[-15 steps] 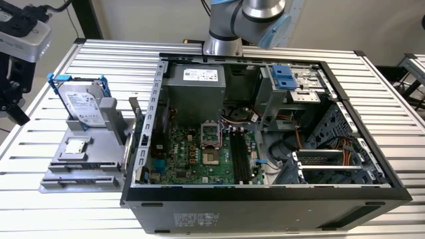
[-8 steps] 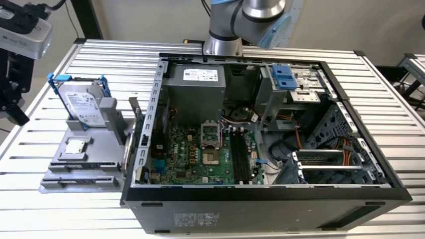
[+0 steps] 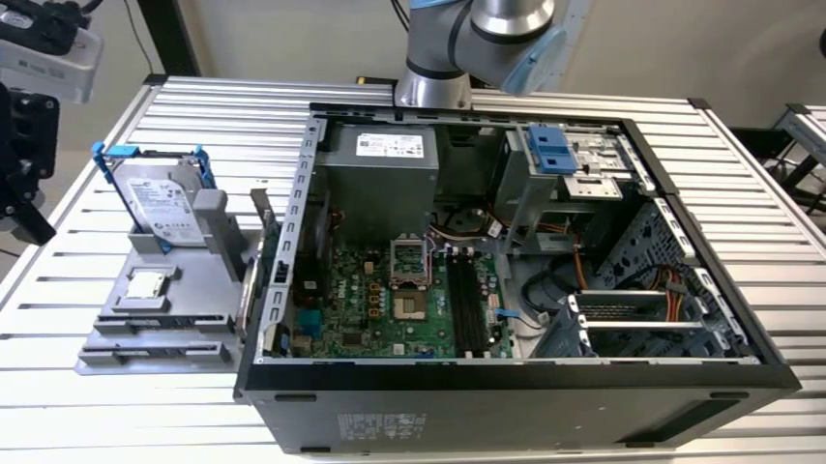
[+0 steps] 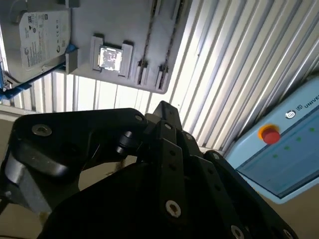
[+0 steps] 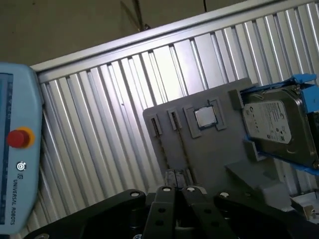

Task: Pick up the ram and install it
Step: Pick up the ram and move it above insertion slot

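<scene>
My gripper (image 5: 175, 185) hangs high over the grey holder tray (image 5: 209, 154), and its black linkage runs in to one point in both wrist views. The fingers (image 4: 164, 107) are drawn together with nothing visible between them. The ram is in view. Two long narrow slots (image 5: 162, 144) in the tray hold its thin sticks, as does the same pair of slots (image 4: 149, 45) in the second wrist view. In the exterior view the open computer case (image 3: 309, 242) shows its green motherboard (image 3: 374, 300) with long black memory slots (image 3: 465, 300).
A silver hard drive in a blue bracket (image 3: 162, 198) and a small square processor chip (image 3: 146, 284) sit on the tray (image 3: 181, 353). A pale blue teach pendant (image 5: 15, 164) lies on the ribbed table (image 5: 99, 124). Black equipment (image 3: 23, 164) stands at the exterior view's left.
</scene>
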You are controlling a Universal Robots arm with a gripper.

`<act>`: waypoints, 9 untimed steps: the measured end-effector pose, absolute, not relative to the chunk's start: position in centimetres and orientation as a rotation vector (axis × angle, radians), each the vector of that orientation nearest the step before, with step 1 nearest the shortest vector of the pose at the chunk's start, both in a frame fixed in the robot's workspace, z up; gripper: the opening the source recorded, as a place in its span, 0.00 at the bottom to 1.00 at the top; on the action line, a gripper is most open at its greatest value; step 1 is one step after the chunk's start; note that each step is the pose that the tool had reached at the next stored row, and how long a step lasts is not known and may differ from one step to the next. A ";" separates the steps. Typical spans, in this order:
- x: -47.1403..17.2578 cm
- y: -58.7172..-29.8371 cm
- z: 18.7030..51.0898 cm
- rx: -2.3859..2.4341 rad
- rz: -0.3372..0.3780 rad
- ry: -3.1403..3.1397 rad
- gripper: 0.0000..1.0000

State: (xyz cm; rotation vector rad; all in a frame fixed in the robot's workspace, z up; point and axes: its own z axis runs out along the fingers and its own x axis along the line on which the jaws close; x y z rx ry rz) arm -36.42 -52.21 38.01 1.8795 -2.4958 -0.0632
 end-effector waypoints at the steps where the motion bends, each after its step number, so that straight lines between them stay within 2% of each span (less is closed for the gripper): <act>1: -36.4 -52.2 38.0 1.899 -0.063 -2.480 0.00; 9: -36.4 -52.2 38.0 2.042 -0.061 -2.360 0.00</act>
